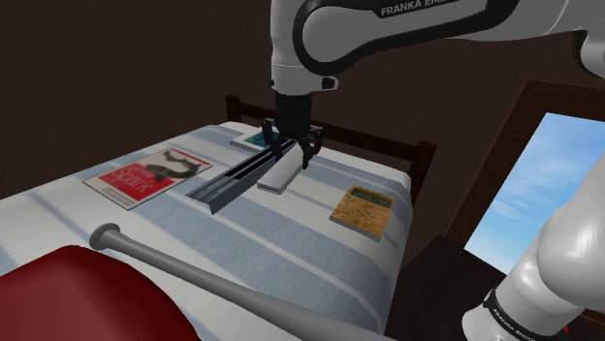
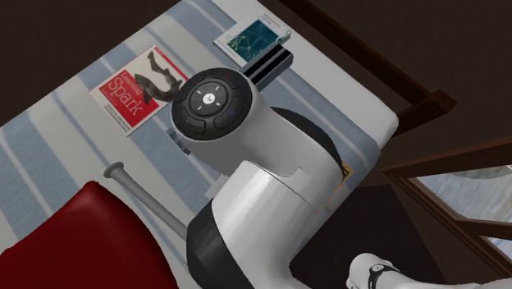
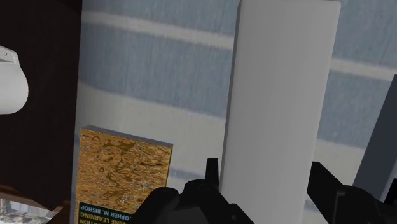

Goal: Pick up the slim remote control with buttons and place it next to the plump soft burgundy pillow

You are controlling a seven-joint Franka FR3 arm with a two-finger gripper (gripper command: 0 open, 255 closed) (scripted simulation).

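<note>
Beside remote (image 1: 283, 174): dark bar (image 1: 228, 186), book (image 1: 362, 211) (yellow).

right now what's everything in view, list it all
remote: 1, white, mid-bed at the jaws
long object: 1, dark grey, alongside remote
magazine: 1, red, on bed
teal book: 1, teal, near headboard
yellow-brown book: 1, yellow-brown, near bed's edge
bat: 1, grey, by pillow
pillow: 1, dark red, shoulder view's lower left
bed: 1, blue-white striped
arm: 1, white, above bed
jaws: 1 pair, black, at remote
</note>
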